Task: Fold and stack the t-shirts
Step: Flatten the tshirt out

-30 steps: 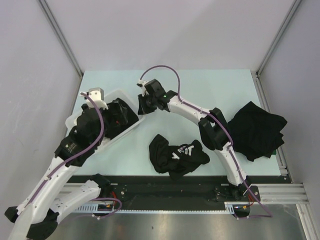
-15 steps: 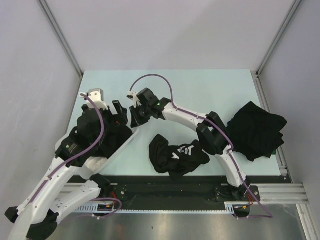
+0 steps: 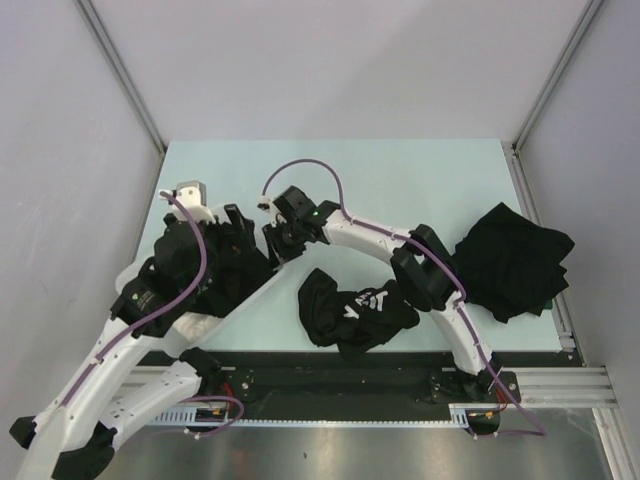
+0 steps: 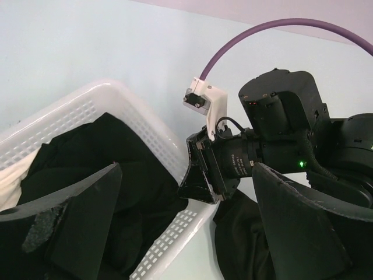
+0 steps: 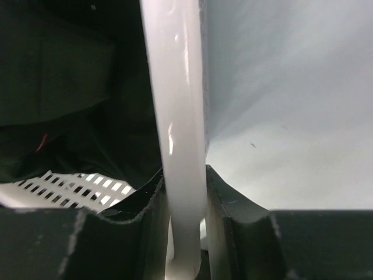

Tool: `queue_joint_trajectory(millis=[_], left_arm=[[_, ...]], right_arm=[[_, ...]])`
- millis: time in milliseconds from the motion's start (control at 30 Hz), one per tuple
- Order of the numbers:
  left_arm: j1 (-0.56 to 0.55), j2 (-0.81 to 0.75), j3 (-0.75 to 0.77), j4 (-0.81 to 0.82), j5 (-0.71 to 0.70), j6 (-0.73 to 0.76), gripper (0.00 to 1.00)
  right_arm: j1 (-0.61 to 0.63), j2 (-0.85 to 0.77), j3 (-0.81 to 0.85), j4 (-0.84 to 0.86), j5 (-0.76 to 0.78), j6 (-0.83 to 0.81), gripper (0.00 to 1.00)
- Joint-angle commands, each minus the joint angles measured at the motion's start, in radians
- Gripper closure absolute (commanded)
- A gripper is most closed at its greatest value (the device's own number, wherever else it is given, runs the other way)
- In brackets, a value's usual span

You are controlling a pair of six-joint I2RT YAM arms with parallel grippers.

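My right gripper (image 3: 278, 243) is shut on the white rim (image 5: 178, 146) of the lattice basket (image 4: 148, 125); a finger (image 5: 143, 233) sits on each side of the rim. Black t-shirts (image 4: 111, 163) fill the basket, and more black cloth (image 4: 245, 233) lies outside it under the right gripper. My left gripper (image 4: 186, 233) hangs open and wide over the basket with nothing between its fingers. In the top view the left gripper (image 3: 233, 232) covers most of the basket. A crumpled t-shirt with white lettering (image 3: 355, 310) lies on the table in front. A dark pile of t-shirts (image 3: 515, 255) sits at the right.
A white cloth (image 4: 14, 169) shows at the basket's left inside edge. The right arm (image 3: 380, 235) stretches across the middle of the table toward the basket. Grey walls and metal posts (image 3: 125, 85) close in the table on three sides.
The right gripper has pulled the basket's rim nearer. The basket has shifted and now lies mostly under the left arm, which has dropped slightly over it.
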State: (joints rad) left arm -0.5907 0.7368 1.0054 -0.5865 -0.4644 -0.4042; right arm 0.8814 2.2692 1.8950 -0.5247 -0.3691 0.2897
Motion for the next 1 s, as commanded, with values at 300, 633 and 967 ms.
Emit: queue_joint_trajectory(millis=[300, 633, 967], left_arm=[[-0.003, -0.01, -0.03, 0.03, 0.056, -0.033, 0.01], [-0.004, -0.008, -0.039, 0.043, 0.087, -0.024, 0.01], [-0.003, -0.004, -0.054, 0.051, 0.155, -0.008, 0.01]], right_arm=[[-0.107, -0.056, -0.077, -0.11, 0.147, -0.004, 0.58], [-0.134, -0.103, -0.059, -0.057, 0.116, 0.016, 0.4], [-0.245, -0.226, -0.008, -0.001, 0.254, 0.011, 0.25]])
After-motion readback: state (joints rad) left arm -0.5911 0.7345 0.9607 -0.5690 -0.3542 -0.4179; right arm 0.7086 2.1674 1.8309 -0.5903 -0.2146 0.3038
